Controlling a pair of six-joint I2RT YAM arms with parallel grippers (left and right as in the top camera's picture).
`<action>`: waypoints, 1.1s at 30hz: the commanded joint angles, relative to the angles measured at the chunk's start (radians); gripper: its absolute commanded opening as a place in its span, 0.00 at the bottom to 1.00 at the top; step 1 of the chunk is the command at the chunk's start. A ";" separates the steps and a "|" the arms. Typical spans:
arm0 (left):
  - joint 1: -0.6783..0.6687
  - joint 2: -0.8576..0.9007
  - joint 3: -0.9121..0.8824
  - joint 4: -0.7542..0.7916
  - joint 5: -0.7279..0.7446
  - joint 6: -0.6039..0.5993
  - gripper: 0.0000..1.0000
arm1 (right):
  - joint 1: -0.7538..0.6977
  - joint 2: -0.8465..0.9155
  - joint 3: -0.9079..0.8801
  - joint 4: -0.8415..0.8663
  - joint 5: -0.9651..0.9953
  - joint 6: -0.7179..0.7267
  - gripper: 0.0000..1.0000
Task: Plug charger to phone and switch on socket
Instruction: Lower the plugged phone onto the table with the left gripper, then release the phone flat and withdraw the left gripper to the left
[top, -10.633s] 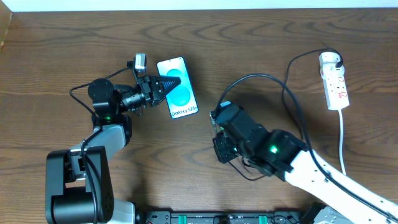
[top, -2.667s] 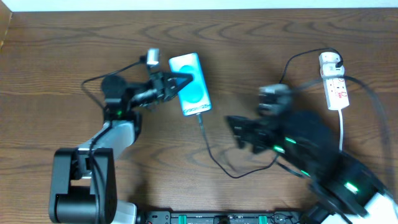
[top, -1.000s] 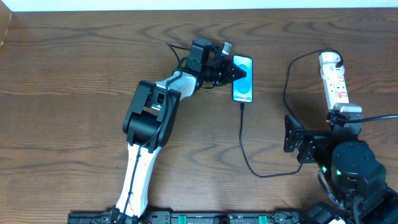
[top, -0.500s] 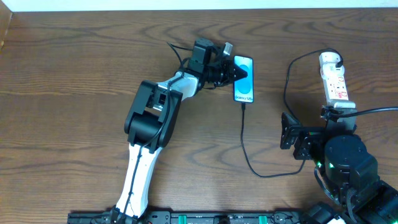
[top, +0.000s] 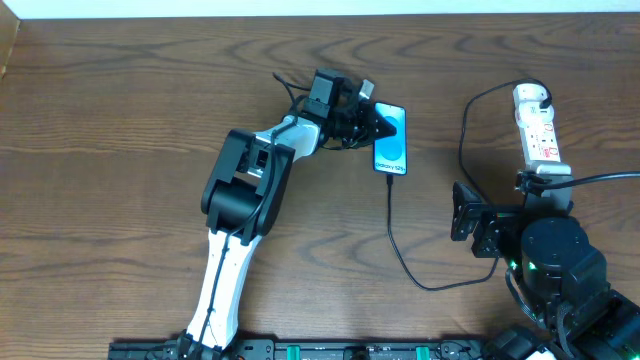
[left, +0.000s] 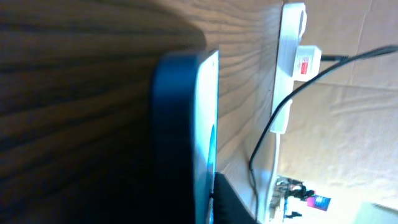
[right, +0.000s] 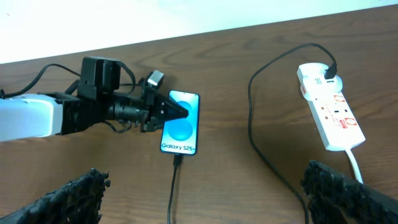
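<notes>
The phone (top: 393, 145) lies on the table with its blue screen lit; it also shows in the right wrist view (right: 181, 130). The charger's black cable (top: 392, 225) sits in the phone's near end, loops across the wood and ends in a white plug (top: 531, 96) in the socket (top: 540, 140). My left gripper (top: 375, 125) is at the phone's left edge. In the left wrist view that edge (left: 186, 124) stands between the jaws, a black finger (left: 231, 205) against the screen. My right gripper (right: 211, 199) is wide open and holds nothing. It hovers near the socket's close end (top: 470, 222).
The socket's thick white cord (right: 356, 165) runs toward me past the right finger (right: 345, 190). The left arm (top: 245, 190) stretches diagonally across the table's middle. The cable's loop (top: 465, 140) lies between phone and socket.
The phone has moved a fair way right toward the socket and tilted a little at the left gripper. The right arm came well up and across toward the socket, then stayed still.
</notes>
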 joint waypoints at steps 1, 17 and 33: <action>0.008 0.017 0.016 -0.004 -0.024 0.011 0.23 | -0.008 0.000 0.006 -0.002 0.016 -0.008 0.99; 0.009 0.017 0.016 -0.012 -0.071 0.016 0.60 | -0.008 0.000 0.006 0.005 0.016 -0.008 0.99; 0.010 0.017 0.016 -0.101 -0.195 0.032 0.85 | -0.008 0.000 0.006 -0.001 0.016 -0.008 0.99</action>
